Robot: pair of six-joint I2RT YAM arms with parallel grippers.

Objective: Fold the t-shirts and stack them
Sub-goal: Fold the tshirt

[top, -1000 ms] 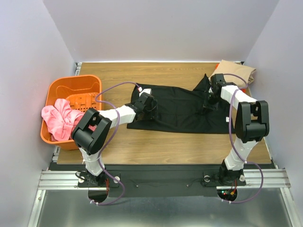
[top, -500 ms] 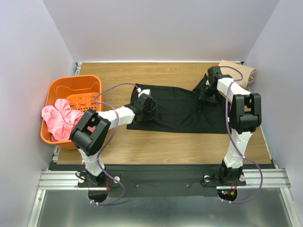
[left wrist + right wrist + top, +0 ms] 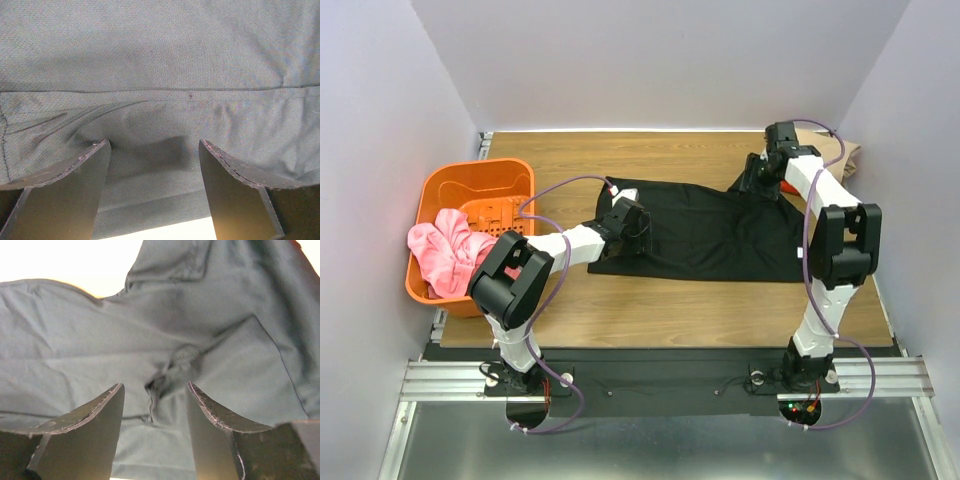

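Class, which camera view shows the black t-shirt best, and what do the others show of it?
Top external: nearly the whole black t-shirt lies spread on the table. Left wrist shows only a close patch with a seam; right wrist, a rumpled patch with a small bunch.

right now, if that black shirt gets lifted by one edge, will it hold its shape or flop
Probably flops: the black t-shirt lies flat and thin, so a lifted edge should drape. Pushed, it likely bunches rather than slides whole; a pucker shows in the right wrist view.
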